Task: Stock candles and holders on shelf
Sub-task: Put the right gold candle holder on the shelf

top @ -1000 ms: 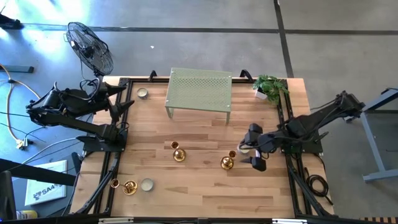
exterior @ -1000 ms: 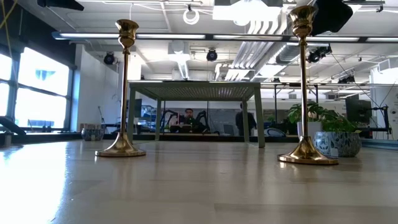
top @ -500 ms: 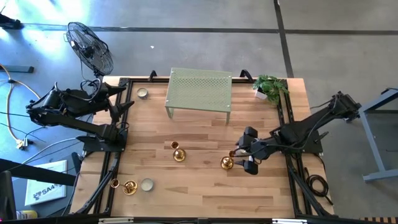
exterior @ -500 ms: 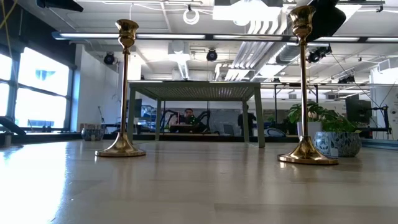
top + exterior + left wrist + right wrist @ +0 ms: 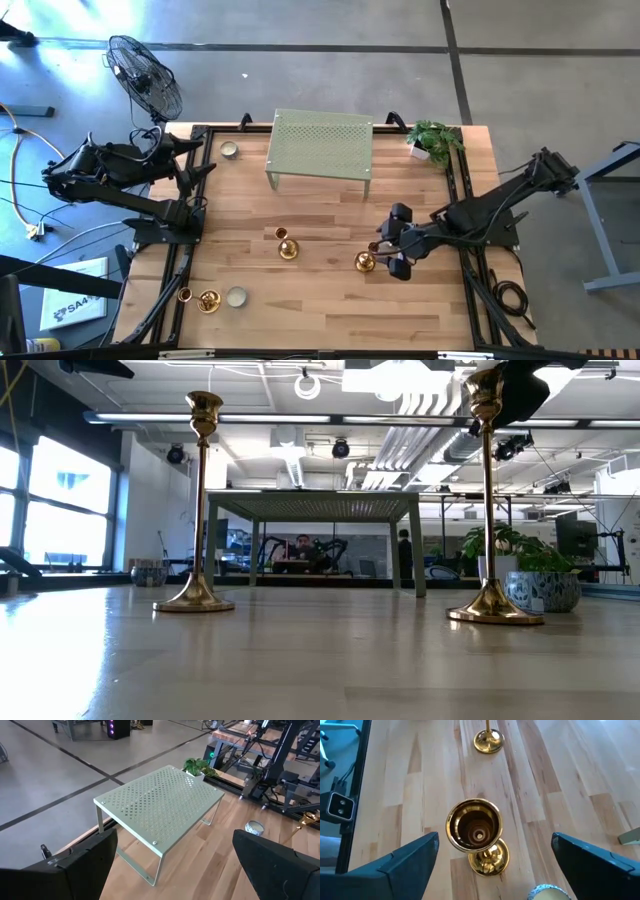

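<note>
The sage-green shelf (image 5: 320, 145) stands on its short legs at the far middle of the table and also shows in the left wrist view (image 5: 160, 805). Two tall gold holders stand upright on their bases at mid-table, one (image 5: 287, 247) left of the other (image 5: 365, 262). Another tall holder (image 5: 197, 298) and a candle (image 5: 236, 296) sit at the near left. Another candle (image 5: 229, 150) lies at the far left. My right gripper (image 5: 385, 256) is open, its fingers on either side of the right holder's cup (image 5: 472, 826) without touching. My left gripper (image 5: 207, 158) is open and empty at the far left.
A small potted plant (image 5: 435, 140) stands at the far right corner, right of the shelf. A third candle (image 5: 547, 892) lies close under my right gripper. Black rails run along the table's left and right edges. Bare wood lies between the shelf and the holders.
My right gripper has gone toward the table's left edge, closing in on the right tall holder until its open fingers stand around the cup. The holder has stayed upright in place.
</note>
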